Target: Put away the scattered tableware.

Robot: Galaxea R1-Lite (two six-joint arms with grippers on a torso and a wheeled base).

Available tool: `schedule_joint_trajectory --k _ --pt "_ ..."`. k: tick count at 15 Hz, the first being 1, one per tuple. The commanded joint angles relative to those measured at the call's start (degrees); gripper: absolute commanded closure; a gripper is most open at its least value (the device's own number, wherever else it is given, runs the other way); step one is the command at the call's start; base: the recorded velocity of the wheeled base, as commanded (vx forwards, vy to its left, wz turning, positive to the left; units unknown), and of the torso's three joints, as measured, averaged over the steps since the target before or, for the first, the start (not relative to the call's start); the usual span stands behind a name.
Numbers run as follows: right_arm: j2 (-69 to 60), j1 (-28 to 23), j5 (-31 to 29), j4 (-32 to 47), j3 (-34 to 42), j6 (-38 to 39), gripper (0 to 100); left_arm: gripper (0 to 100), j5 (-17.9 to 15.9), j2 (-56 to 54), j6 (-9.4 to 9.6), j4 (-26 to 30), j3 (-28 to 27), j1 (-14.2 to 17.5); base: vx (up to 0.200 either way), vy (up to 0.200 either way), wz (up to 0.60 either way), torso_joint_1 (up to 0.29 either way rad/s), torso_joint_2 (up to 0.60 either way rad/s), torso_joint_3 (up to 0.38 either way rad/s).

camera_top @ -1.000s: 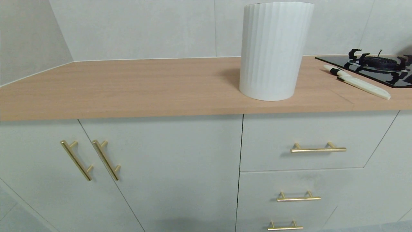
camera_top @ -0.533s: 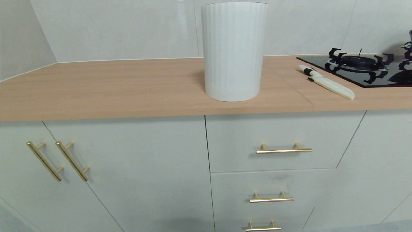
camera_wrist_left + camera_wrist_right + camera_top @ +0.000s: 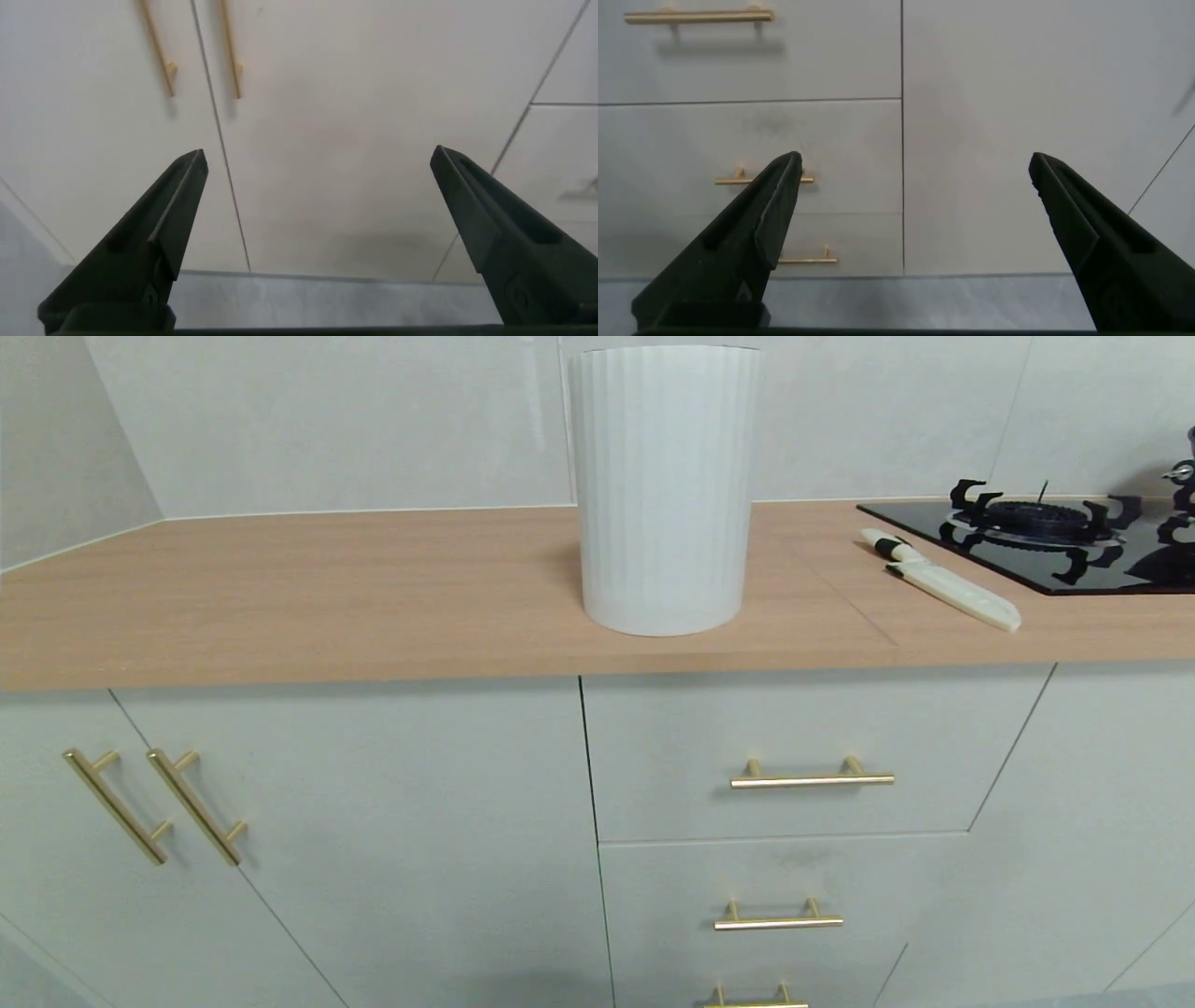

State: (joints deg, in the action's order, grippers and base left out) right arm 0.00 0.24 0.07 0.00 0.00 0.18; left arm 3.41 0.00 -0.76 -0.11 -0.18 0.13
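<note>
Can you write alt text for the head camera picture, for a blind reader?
A tall white ribbed container stands on a wooden countertop, a white knife lying right of it beside a black hob. Pale cabinets with gold handles below.

White ribbed container [image 3: 662, 490], cream knife [image 3: 943, 581]

Bright even light; soft shadow beside canister [image 3: 663, 490]; reflections on hob [image 3: 1036, 569].

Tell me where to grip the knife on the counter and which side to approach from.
Grip the knife by its black-banded handle end, probably from above: it lies flat on the countertop, with the hob close behind it.
</note>
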Motion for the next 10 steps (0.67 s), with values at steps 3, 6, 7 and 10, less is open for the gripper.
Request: schedule_joint_trajectory --k 3,6,7,10 --pt "0.0 0.02 0.01 0.0 0.0 -0.01 0 0 0.01 0.09 -0.12 -0.07 0.09 0.04 0.133 0.0 0.0 0.002 0.0 0.0" --pt "0.0 0.02 0.01 0.0 0.0 -0.01 0 0 0.1 0.09 -0.12 -0.07 0.01 0.04 0.0 0.0 0.0 0.0 0.0 0.0" --pt "0.0 0.02 0.01 0.0 0.0 -0.01 0 0 0.1 0.09 -0.12 -0.07 0.01 0.04 0.0 0.0 0.0 0.0 0.0 0.0" --pt "0.0 0.02 0.01 0.0 0.0 -0.01 0 0 0.1 0.09 -0.21 -0.07 0.01 0.04 0.0 0.0 0.0 0.0 0.0 0.0"
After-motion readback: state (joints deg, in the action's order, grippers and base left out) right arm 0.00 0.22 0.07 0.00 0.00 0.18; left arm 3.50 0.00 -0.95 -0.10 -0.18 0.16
